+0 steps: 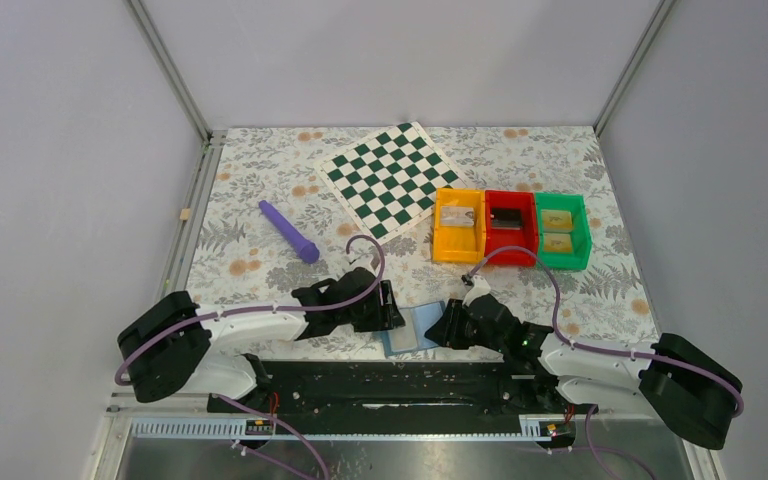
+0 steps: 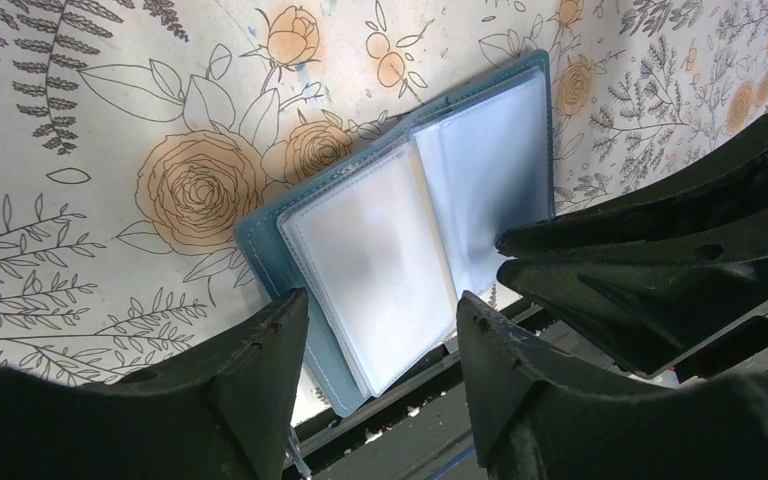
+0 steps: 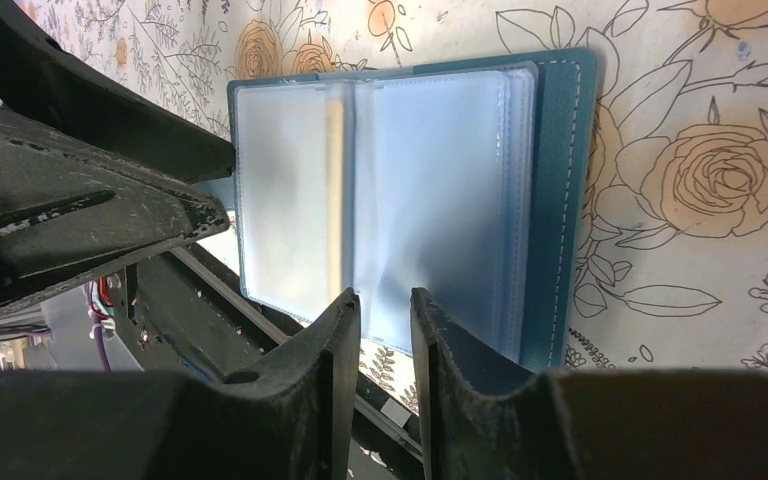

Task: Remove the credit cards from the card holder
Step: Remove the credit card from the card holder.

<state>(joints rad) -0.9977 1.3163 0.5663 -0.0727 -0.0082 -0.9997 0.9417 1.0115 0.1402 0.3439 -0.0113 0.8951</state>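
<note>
The card holder [image 1: 415, 328] lies open on the flowered cloth by the table's near edge, blue with pale clear sleeves [image 2: 380, 250]. Behind one sleeve near its fold shows the thin yellow-gold edge of a credit card [image 3: 335, 190]. My left gripper [image 2: 380, 297] hovers open over the holder's left page, its fingers apart from it. Over the right page my right gripper [image 3: 385, 293] stands open by a narrow gap, with nothing between the fingers. Two yellow-gold credit cards [image 1: 558, 218] lie in the green bin [image 1: 563, 262].
Orange [image 1: 438, 235], red [image 1: 508, 255] and green bins stand in a row behind the holder, a card in each of the first two. A green-white chequered board [image 1: 392, 180] lies at the back and a purple stick [image 1: 288, 231] to the left. The black base rail [image 1: 400, 380] runs just below the holder.
</note>
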